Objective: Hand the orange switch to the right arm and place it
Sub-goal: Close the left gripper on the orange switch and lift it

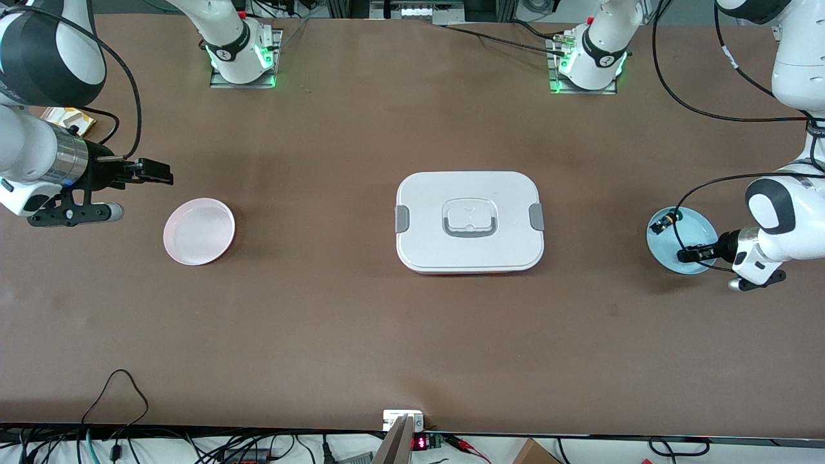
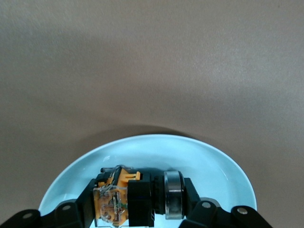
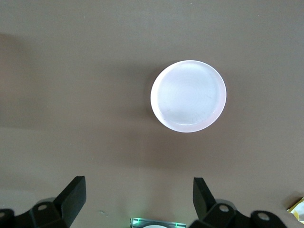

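We see the left gripper down in the pale blue dish at the left arm's end of the table, its fingers closed tight on the orange switch. In the left wrist view the switch lies sideways between the pads, its orange body with small terminals at one end, its black barrel and a silver ring at the other, just above the dish's floor. A second small black switch lies in the same dish, farther from the front camera than the gripper and touching nothing but the dish. The right gripper hangs in the air at the right arm's end of the table, waiting, and its fingers stand wide apart with nothing between them. Under it and a little nearer the front camera sits the pink dish, which we see round and bare in the right wrist view. Between the two dishes, in the middle of the brown table, rests a white lidded box with grey clasps and a recessed handle.
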You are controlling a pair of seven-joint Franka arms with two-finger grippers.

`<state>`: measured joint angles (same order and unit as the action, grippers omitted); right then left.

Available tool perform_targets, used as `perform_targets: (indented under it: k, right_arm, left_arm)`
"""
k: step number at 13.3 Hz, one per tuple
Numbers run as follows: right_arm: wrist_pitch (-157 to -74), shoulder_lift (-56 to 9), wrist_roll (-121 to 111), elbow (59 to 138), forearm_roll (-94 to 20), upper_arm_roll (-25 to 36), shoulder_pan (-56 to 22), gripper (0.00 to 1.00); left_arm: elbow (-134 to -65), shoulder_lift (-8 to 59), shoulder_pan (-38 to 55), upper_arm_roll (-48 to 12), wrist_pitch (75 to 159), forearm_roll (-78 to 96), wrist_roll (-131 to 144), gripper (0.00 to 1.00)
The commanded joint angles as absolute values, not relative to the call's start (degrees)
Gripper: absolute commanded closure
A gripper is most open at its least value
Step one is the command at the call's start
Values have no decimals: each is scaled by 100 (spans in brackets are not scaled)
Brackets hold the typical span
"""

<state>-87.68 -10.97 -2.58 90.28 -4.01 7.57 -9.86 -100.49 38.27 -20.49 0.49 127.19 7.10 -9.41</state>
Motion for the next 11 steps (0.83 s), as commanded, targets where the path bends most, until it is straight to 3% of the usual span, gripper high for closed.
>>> perform_targets:
  k: [1,6,8,11]
  right_arm:
    - [-8745,-1151,-351,8903,-483,747,-958,0]
    - [-8508,-932,-343,8728,-1334,694,-1011,0]
    - [-8324,-932,-256,8728,-2245,703,-1011,0]
    - [-8306,-1037,-324,8762,-3063,686,-1090,0]
  left_arm:
    - [-9871,3692,-2100,9,12254,879,-897,59]
    - [-8712,3691,-2022,0,10655,1239,-826,69]
    - [-8352,3691,-2013,-131,10128,1239,-835,71]
    - [-7876,3560,-2021,-543,9485,1169,-896,84]
